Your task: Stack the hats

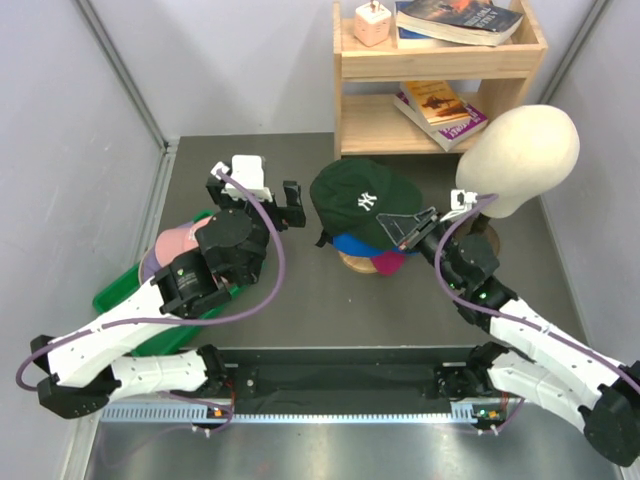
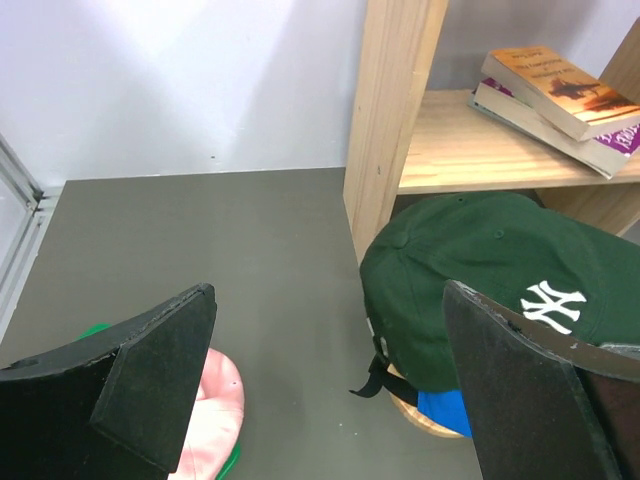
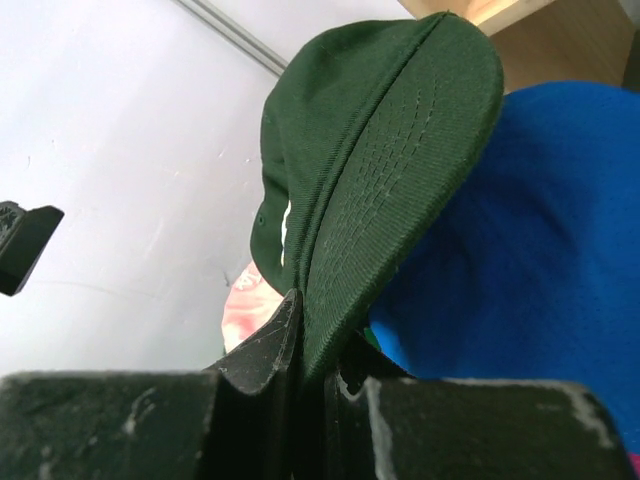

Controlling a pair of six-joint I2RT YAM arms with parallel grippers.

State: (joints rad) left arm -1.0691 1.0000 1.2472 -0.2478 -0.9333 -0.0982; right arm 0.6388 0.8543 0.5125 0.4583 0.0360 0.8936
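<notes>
Grey tabletop [image 1: 300, 300] fills the top view, walled by pale panels. At far left a green tray [image 1: 112, 292] holds a pale pink cap [image 1: 172, 243], partly under the left arm. The left gripper [image 1: 256, 195] hovers with its fingers spread wide and nothing between them, clearest in its own wrist view. Mid-table, a dark green cap [image 1: 360, 200] with a white logo sits atop a blue cap [image 1: 348, 244] and a bright pink hat [image 1: 392, 263] on a wooden stand [image 1: 355, 266]. The top and right wrist views show the right gripper [image 1: 415, 226] pinching the green brim. A mannequin head [image 1: 520, 150] stands far right.
</notes>
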